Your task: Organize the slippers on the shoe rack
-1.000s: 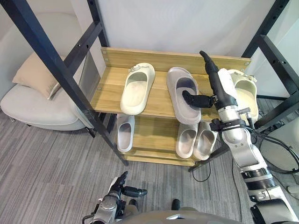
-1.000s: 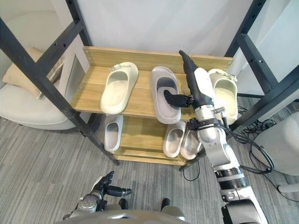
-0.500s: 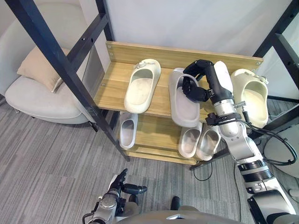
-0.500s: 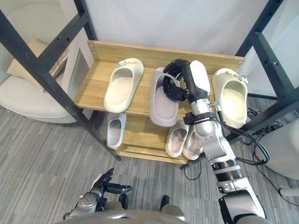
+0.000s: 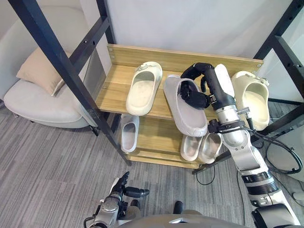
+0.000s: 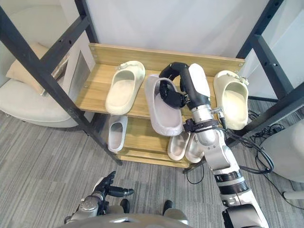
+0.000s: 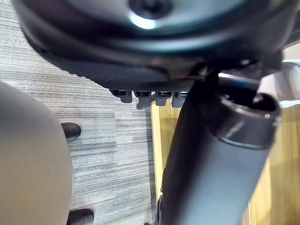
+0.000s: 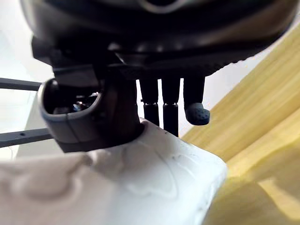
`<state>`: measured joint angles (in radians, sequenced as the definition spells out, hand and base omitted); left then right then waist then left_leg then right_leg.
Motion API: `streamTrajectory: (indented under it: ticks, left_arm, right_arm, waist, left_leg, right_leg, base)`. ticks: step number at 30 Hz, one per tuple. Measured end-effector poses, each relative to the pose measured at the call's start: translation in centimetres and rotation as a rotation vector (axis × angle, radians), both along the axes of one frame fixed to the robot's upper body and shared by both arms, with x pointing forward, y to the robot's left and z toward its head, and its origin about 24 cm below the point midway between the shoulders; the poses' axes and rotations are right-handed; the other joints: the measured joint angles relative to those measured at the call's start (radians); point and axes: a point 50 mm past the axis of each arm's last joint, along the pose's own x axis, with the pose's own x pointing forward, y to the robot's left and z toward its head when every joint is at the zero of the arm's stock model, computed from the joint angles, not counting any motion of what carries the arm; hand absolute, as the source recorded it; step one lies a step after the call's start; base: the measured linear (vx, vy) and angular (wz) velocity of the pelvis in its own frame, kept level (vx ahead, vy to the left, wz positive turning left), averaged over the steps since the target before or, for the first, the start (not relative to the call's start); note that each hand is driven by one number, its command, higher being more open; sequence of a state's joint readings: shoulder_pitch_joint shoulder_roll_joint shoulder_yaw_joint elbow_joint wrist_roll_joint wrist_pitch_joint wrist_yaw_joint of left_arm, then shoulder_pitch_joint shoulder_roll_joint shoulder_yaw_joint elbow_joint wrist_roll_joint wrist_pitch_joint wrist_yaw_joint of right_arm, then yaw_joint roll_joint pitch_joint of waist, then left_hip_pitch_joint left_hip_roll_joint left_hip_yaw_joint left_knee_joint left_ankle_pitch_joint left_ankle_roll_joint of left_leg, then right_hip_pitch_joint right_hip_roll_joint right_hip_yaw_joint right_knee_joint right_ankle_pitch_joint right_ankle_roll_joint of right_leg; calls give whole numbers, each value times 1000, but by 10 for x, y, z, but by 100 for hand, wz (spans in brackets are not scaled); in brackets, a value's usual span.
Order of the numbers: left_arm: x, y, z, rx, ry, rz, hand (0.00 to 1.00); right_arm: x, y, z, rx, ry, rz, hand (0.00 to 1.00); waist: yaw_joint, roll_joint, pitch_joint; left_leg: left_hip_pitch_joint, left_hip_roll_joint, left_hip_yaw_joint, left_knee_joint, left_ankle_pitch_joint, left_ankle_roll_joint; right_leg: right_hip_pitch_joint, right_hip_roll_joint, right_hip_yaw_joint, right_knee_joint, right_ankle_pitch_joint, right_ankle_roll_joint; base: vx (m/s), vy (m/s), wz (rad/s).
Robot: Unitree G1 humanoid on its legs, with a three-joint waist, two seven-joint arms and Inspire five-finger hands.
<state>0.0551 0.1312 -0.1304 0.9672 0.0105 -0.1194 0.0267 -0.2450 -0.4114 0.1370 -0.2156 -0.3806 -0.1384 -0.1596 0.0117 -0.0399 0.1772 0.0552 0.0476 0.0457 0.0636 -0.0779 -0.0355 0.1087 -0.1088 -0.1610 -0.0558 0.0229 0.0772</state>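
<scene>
1. Grey striped carpet (image 5: 47,175) is running under a wooden shoe rack (image 5: 114,90) that is standing against a white wall. Black frame posts (image 5: 61,66) are crossing in front of it, and a pale chair (image 5: 38,104) with a cushion (image 5: 40,76) is sitting off to the robot's left.
2. Over the top shelf the right hand (image 5: 209,85) is reaching in, with its fingers and thumb curling round the strap of the grey slipper (image 5: 187,114). That slipper is being held skewed over the shelf, its heel end poking out past the front edge.
3. One cream slipper (image 5: 142,88) is lying just beside it toward the chair. A second cream slipper (image 5: 251,97) is lying beyond the arm, at the shelf's other end.
4. On the lower shelf a small grey slipper (image 5: 128,134) is sitting on the chair side, and a pair of pale slippers (image 5: 192,146) is sitting side by side beneath the overhanging heel.
5. The right wrist view is giving the close look that the head views lack. Its fingertips (image 8: 197,112) are hanging down over a pale surface, with yellow wood showing beyond.
6. The left hand (image 5: 121,190) is hanging low over the carpet. Its fingers are loose and its thumb is sticking out, and it is holding nothing. Its own wrist view is showing carpet and a strip of the rack's wood.
</scene>
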Motion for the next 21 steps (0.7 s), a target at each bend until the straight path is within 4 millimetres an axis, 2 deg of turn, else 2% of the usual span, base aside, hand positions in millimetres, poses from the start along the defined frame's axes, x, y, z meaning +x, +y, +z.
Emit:
streamTrajectory:
  ticks: [2, 5, 7, 12, 17, 21]
  left_arm:
    - [-1, 0, 0, 2, 2, 2, 100]
    - [-2, 1, -1, 11, 6, 7, 100]
    - [-3, 0, -1, 18, 7, -2, 100]
    - [-5, -1, -2, 24, 13, -3, 100]
    - [-10, -5, -5, 20, 32, 6, 100]
    - [-11, -6, -5, 18, 36, 7, 100]
  right_arm:
    - [-7, 6, 9, 21, -52, 30, 0]
    - [-28, 17, 35, 60, -227, 106, 0]
    - [-38, 21, 46, 78, -303, 140, 0]
    - [-60, 34, 61, 180, -417, 273, 0]
    - [-69, 52, 53, 302, -327, 470, 0]
    - [-71, 63, 43, 373, -205, 603, 0]
  waist:
    - [-7, 1, 0]
    - [-16, 2, -1]
    - [-16, 5, -3]
    - [-17, 19, -14]
    - [-18, 40, -36]
    - [-17, 44, -43]
  left_leg:
    - [2, 0, 0, 0, 0, 0]
    - [19, 0, 1, 0, 0, -1]
    - [26, 0, 1, 0, -1, -1]
    - [43, -1, 3, 2, -2, -2]
    - [54, -1, 3, 2, -2, -3]
    - [54, -1, 2, 2, -1, -4]
  right_leg:
    - [1, 0, 1, 1, 0, 0]
    - [17, 0, 1, 1, 0, 0]
    - [22, -1, 2, 3, 0, 0]
    - [38, -2, 4, 6, -1, 0]
    - [48, -3, 4, 7, -4, 1]
    - [48, -2, 4, 7, -5, 1]
  base:
    - [0, 0, 0]
    - [0, 0, 0]
    - [0, 0, 0]
    - [-26, 6, -2]
    - [-6, 2, -1]
    - [0, 0, 0]
